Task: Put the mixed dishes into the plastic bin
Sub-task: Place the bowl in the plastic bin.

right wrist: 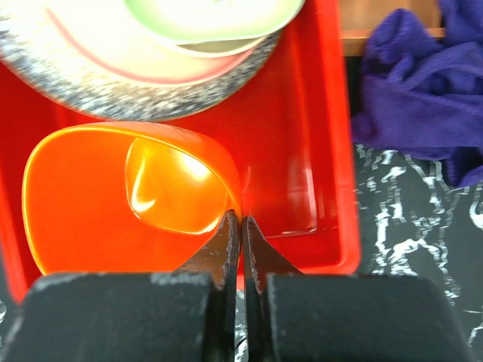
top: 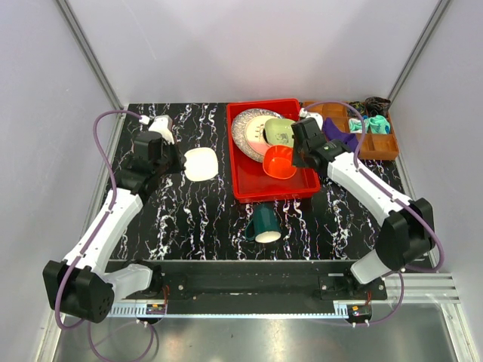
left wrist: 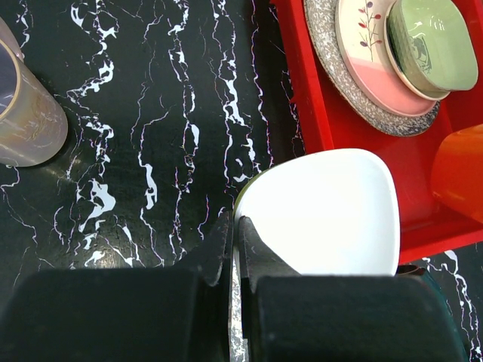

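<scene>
Our left gripper (left wrist: 235,241) has its fingers pinched almost together on the rim of the thin, pale yellow rounded-square plate (left wrist: 324,211). The plate hangs over the black marbled table (left wrist: 151,113), just beside the bright red plastic bin (top: 241,151). Our right gripper (right wrist: 241,234) nips the rim of the glossy orange bowl (right wrist: 113,196) the same way, inside the bin. We judge both dishes stiff, light, slick and breakable, so a rim pinch may let them swing. The top view shows the dark green mug (top: 264,222) on its side, near the bin, which the right wrist view misses. The left wrist view shows the translucent mauve cup (left wrist: 26,113) plainly.
</scene>
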You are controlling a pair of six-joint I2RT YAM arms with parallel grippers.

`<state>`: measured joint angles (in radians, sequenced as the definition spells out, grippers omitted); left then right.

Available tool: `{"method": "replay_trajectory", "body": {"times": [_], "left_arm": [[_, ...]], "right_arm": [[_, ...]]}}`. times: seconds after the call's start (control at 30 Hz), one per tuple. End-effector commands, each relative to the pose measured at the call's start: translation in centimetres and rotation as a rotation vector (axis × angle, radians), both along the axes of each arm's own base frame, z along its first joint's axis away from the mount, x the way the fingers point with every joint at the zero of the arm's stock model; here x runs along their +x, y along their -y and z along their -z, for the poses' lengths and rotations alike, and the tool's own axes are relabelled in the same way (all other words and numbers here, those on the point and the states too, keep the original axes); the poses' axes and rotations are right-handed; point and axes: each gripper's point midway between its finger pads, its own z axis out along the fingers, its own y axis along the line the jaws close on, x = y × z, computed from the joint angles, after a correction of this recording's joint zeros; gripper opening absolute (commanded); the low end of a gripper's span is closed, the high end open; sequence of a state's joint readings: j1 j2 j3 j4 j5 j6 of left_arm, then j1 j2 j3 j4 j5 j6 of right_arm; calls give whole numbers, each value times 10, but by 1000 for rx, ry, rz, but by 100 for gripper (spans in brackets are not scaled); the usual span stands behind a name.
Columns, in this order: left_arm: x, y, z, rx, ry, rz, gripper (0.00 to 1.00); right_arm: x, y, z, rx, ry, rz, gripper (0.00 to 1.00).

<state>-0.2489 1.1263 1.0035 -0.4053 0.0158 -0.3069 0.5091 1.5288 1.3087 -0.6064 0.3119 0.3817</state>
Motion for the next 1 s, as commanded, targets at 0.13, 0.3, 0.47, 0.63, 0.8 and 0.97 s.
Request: {"method": "replay_trajectory", "body": {"times": [0.13, 0.3, 0.47, 0.63, 0.8, 0.97], "left_arm": [[2, 2, -19, -29, 72, 11, 0], [2, 2, -17, -28, 68, 11, 0], [2, 3, -16, -32, 65, 16, 0], [2, 4, -15, -32, 62, 17, 0], [2, 5, -14, -34, 58, 24, 0], [2, 6, -12, -37, 53, 25, 0]], "right_arm": [[28, 31, -3, 5, 40, 60, 0], [29, 45, 12, -9, 7, 95, 0], [28, 50, 30, -25, -34, 110, 0], [24, 59, 48, -49, -74, 131, 0], [18, 67, 59, -60, -98, 166, 0], [15, 71, 67, -58, -117, 186, 0]]}}
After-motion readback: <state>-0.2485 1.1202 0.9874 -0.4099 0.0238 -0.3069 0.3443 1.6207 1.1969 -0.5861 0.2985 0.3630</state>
